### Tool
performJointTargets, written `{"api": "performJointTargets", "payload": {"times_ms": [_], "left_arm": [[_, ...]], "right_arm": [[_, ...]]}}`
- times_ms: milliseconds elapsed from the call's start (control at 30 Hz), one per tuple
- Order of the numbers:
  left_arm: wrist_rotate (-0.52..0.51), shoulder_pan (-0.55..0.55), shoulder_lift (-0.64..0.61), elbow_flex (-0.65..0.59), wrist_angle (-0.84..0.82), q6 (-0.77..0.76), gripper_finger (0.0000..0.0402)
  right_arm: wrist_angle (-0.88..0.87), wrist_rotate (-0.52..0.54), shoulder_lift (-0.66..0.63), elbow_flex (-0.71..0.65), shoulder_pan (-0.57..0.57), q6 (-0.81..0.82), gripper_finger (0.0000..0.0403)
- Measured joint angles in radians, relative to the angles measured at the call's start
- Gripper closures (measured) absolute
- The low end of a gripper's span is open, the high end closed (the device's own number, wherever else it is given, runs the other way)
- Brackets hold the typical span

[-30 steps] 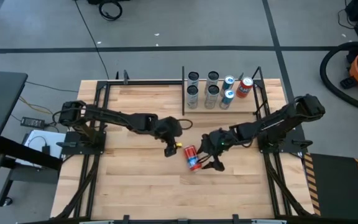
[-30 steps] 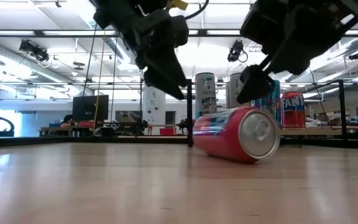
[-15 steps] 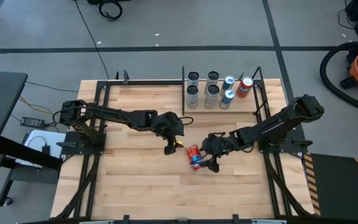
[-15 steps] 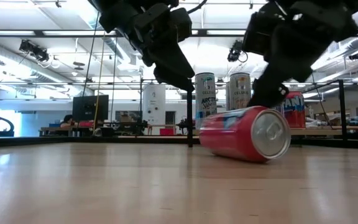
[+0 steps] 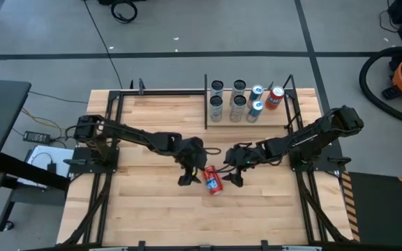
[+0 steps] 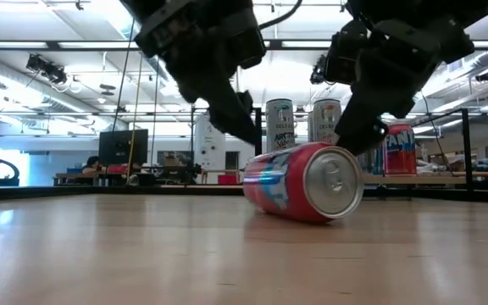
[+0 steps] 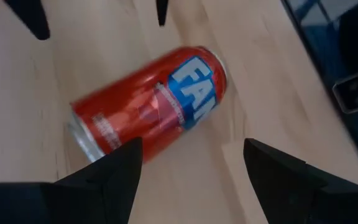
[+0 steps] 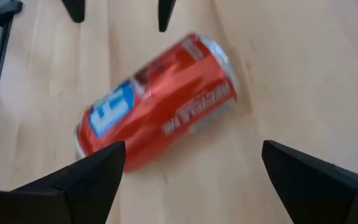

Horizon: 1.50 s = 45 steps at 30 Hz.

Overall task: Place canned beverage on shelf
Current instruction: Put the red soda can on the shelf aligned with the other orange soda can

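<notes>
The red can (image 5: 212, 180) lies on its side on the tabletop (image 5: 152, 209), unheld, so both spread pincers, left (image 5: 190, 174) and right (image 5: 234, 172), flank it; the shelf (image 5: 246, 120) waits beyond.

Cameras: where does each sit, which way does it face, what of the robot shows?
High: overhead, straight down; both arms, left gripper, right gripper, can, shelf.
Low: tabletop height, level toward the shelf cans; both grippers hang in from above.
Left wrist: looks down at the can; own fingers.
Right wrist: same can; own fingers.
All four share the lying can.
</notes>
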Motion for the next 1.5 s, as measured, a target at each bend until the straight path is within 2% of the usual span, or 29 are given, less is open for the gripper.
{"api": "performJointTargets", "payload": {"times_ms": [100,233,333,600,767,967,1500], "left_arm": [[-0.009,-0.007,0.018,-0.001,0.002,0.057,0.0123],[-0.079,-0.01,0.026,0.0,0.01,0.122,0.0123],[-0.116,-0.009,0.024,0.0,-0.013,0.183,0.0123],[-0.121,-0.011,0.018,0.0,-0.055,0.359,0.0123],[-0.218,-0.032,0.011,0.0,-0.057,0.463,0.0123],[-0.234,-0.045,0.011,0.0,-0.04,0.599,0.0122],[-0.326,-0.038,0.011,0.133,-0.152,0.605,0.0122]], "right_arm": [[-0.001,-0.038,0.0,0.0,0.0,0.013,0.0016],[0.002,-0.074,0.0,0.0,0.0,0.036,0.0016],[0.006,-0.076,0.0,0.0,0.005,0.041,0.0016],[0.011,-0.077,0.0,0.0,0.02,0.048,0.0016],[0.014,-0.076,0.0,0.0,0.026,0.048,0.0016],[0.025,-0.073,0.0,0.0,0.023,0.043,0.0016],[0.056,-0.07,0.0,0.0,0.021,0.02,0.0016]]}}
